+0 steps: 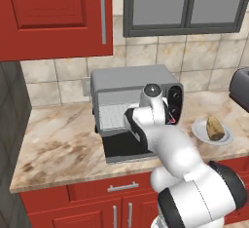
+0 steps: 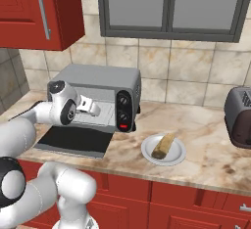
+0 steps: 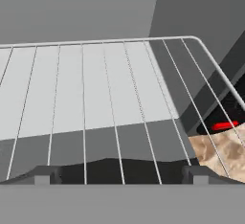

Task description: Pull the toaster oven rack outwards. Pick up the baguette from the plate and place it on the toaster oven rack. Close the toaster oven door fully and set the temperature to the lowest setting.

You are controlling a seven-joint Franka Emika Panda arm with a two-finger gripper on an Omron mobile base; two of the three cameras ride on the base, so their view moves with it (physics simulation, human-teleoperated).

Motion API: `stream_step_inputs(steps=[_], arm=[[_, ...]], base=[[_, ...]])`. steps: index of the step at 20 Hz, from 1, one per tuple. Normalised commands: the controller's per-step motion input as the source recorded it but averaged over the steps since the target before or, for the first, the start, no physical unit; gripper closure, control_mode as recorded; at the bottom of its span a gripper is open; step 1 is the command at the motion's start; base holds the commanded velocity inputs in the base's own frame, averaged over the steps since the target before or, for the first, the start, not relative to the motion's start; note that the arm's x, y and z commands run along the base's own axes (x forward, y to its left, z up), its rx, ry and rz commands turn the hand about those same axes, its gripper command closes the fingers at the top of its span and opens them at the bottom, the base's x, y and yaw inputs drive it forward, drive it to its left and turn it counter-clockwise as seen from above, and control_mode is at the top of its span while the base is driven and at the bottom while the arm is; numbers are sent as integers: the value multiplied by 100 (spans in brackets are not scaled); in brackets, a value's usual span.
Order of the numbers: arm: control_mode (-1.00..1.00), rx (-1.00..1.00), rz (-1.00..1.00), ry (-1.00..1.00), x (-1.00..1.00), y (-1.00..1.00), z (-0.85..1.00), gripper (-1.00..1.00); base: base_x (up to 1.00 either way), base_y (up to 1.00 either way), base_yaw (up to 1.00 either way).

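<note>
Two fingers (image 3: 122, 173) spread wide, holding nothing, at the near edge of the rack (image 3: 95, 103). Toaster oven (image 2: 95, 93) on the counter (image 2: 206, 147), door (image 2: 73, 140) folded down flat. Baguette (image 2: 163, 146) lies on the plate (image 2: 147, 152) just beside the oven.

The white arm reaches forward, wrist bent, its claw (image 3: 119, 173) spread wide open, fingertips (image 3: 45, 174) well apart
</note>
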Motion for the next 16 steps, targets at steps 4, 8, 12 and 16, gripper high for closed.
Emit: stream_step_inputs(steps=[4, 8, 12, 16], arm=[[-100, 0, 0, 41, -45, -16, -23, -100], [-100, -1, 0, 36, -20, -16, -25, -100], [-100, 1, 0, 0, -5, -5, -2, -100], [-100, 13, 0, -12, -56, -57, 28, -100]], base=[[0, 0, 0], [0, 0, 0], [0, 0, 0], [0, 0, 0]])
